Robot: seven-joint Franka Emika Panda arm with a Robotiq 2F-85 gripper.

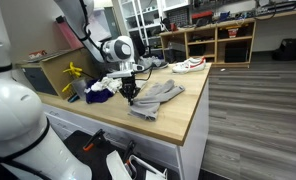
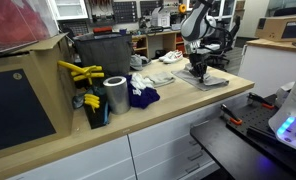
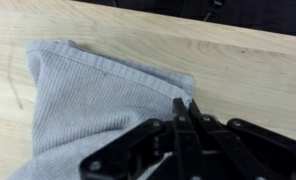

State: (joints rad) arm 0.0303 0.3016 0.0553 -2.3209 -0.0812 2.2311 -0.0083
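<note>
A grey knitted cloth (image 3: 88,100) lies spread on the light wooden tabletop (image 3: 248,70). It shows in both exterior views as a grey cloth (image 1: 156,97) near the table's edge and, seen from the other side, as a flat grey cloth (image 2: 206,78). My gripper (image 3: 183,103) points down at the cloth's hem near a corner. Its fingers are pressed together with the fabric edge pinched between the tips. The fabric bunches slightly beside them. The gripper (image 1: 131,95) stands over the cloth's end nearest the clutter, and the arm comes down onto it from above (image 2: 197,68).
A dark blue cloth (image 2: 141,96), a metal can (image 2: 115,95), yellow tools (image 2: 80,72) and a dark bin (image 2: 98,50) crowd one end of the table. A white shoe (image 1: 188,66) lies beyond the grey cloth. The table edge (image 1: 193,120) runs close to the cloth.
</note>
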